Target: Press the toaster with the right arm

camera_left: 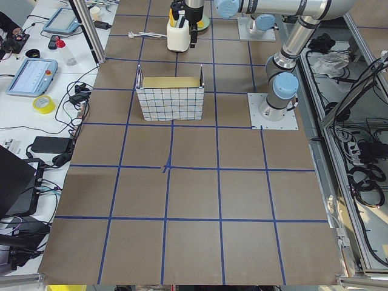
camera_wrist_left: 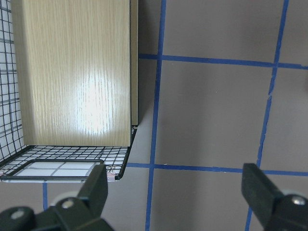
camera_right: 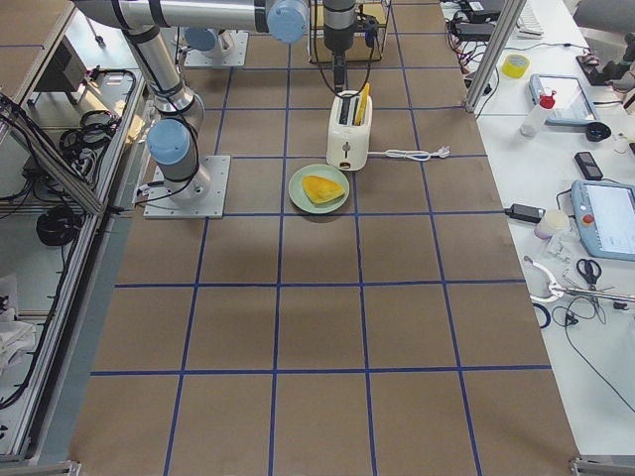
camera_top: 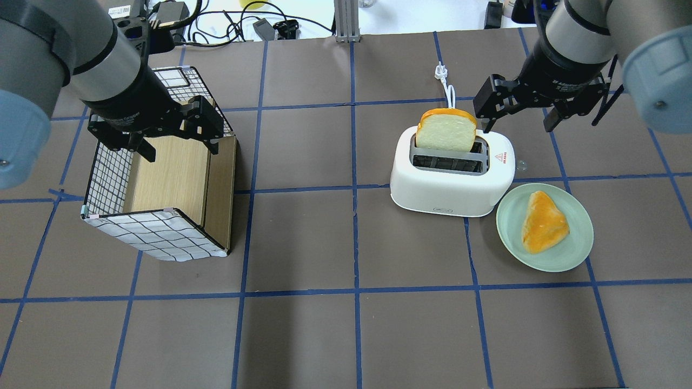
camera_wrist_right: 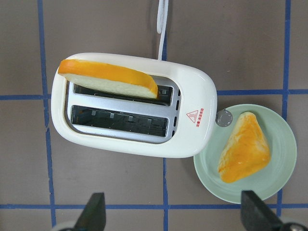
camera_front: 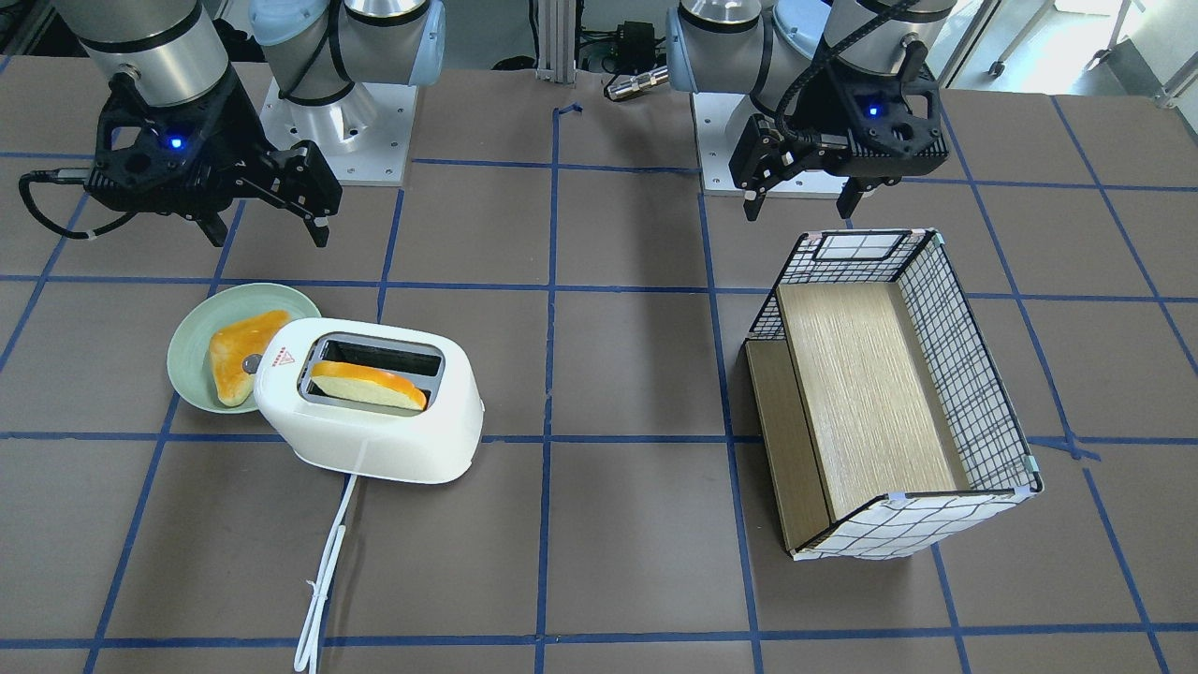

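Note:
The white toaster (camera_front: pixel 374 449) stands on the table, also in the overhead view (camera_top: pixel 448 192) and the right wrist view (camera_wrist_right: pixel 192 139). A bread slice (camera_top: pixel 446 129) stands tall in one slot; the other slot is empty. The grey lever (camera_wrist_right: pixel 224 118) sticks out at the end by the red triangle, next to the plate. My right gripper (camera_front: pixel 267 234) is open and empty, in the air above and off the toaster's lever end, apart from it; it also shows in the overhead view (camera_top: pixel 519 116). My left gripper (camera_top: pixel 181 151) is open and empty over the basket.
A green plate (camera_top: pixel 540 262) with a toasted bread piece (camera_top: pixel 543 221) touches the toaster's lever end. The toaster's white cord (camera_front: pixel 323 571) trails across the table. A wire basket with a wooden insert (camera_front: pixel 973 374) lies on its side under my left gripper (camera_front: pixel 800 213).

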### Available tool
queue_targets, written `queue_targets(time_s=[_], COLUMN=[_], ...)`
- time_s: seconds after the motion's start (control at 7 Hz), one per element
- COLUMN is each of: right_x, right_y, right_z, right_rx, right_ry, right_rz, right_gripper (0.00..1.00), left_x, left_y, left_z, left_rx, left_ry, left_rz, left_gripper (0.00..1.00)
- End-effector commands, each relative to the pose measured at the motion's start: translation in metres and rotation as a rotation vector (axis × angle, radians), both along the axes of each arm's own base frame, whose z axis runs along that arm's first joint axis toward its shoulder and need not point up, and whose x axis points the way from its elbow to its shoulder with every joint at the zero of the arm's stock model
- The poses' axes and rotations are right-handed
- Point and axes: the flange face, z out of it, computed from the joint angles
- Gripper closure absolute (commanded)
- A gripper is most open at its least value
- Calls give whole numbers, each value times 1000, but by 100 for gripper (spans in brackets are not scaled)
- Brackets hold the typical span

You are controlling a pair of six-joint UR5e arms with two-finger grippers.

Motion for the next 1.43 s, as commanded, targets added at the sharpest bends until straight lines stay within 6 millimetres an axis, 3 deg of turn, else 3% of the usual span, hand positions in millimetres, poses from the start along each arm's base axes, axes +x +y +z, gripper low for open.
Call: queue_targets(time_s=[0.0,0.86,1.0,1.29], right_x=[-1,-7,-12,-43], right_y=[0,-2,-6,-13], right_z=[-2,-7,-5,-4], right_rx=[5,21,-8,-13], right_ry=[9,15,10,-7], right_rz=[-2,-9,-14,-41], right_gripper=[0,0,5,54], left_x=[0,0,0,0], left_y=[0,0,0,0], left_z=[0,0,0,0], left_rx=[0,0,0,0], left_ry=[0,0,0,0], left_rz=[0,0,0,0], left_gripper=[0,0,0,0])
